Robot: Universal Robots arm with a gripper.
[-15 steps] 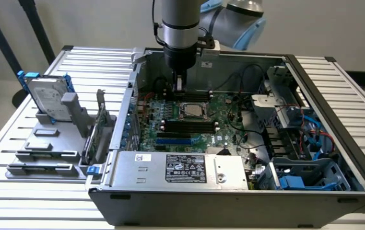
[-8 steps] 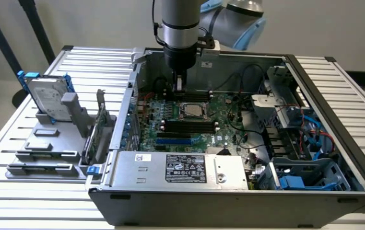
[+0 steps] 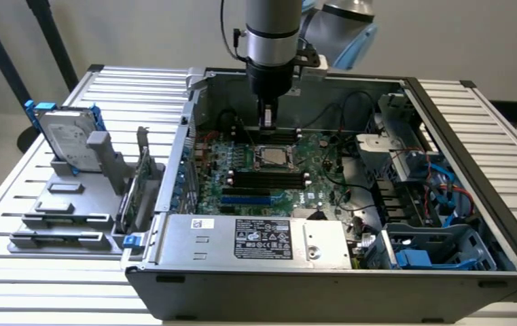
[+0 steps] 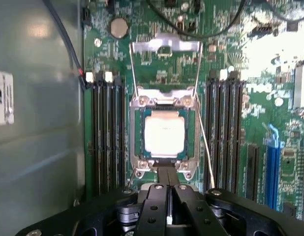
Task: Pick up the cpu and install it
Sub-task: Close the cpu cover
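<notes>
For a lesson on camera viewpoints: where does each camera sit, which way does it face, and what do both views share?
Exterior view: sits high off the arm, looking down into the open grey metal computer case on the white slatted table; the silver arm and its black gripper show.
Wrist view: rides the wrist, facing down the shut gripper at the green motherboard.
Shared: the gripper and the small square silver-topped cpu lying in the metal-framed socket.
</notes>
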